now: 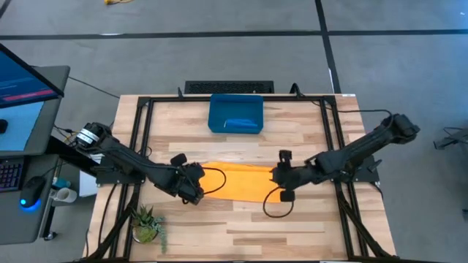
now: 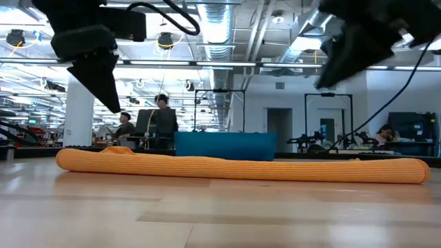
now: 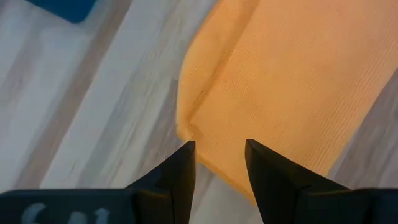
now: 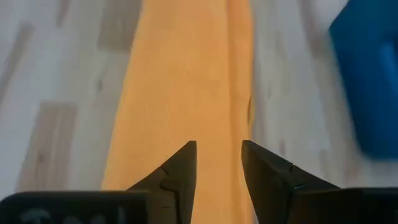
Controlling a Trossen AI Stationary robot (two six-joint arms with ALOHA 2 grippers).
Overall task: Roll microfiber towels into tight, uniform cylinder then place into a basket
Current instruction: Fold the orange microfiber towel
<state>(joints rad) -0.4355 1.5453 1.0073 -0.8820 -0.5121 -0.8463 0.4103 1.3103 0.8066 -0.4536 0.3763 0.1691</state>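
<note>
The yellow-orange towel (image 1: 238,181) lies across the middle of my bench (image 1: 241,226) as a long, low band, folded over on itself rather than wound tight. From table height it reads as a flat, slightly lumpy roll stretching almost the full width of the view, a little thicker at one end. Its surface shows a fine ribbed weave, and along the far side a lengthwise fold runs like a raised seam. At my left end the corner is rumpled, with a small tuck where the layers meet.

My left hand (image 3: 219,163) hangs just above that rumpled corner, fingers spread with a gap between them and pinching nothing. My right hand (image 4: 217,163) hovers over the opposite end of the towel, also spread and clear of the cloth, the band running straight away between its fingers.

The basket (image 1: 235,113) sits well apart at the back of the bench, centred, dark blue with low walls. A blue towel (image 1: 243,123) lies inside it.

In front of the towel the wood is open all the way to the near edge, save for a small potted plant (image 1: 147,222) at my left front corner. Black frame rails (image 1: 143,139) run along both sides of the bench, and a loop of cable (image 1: 278,204) hangs beside my right hand.
</note>
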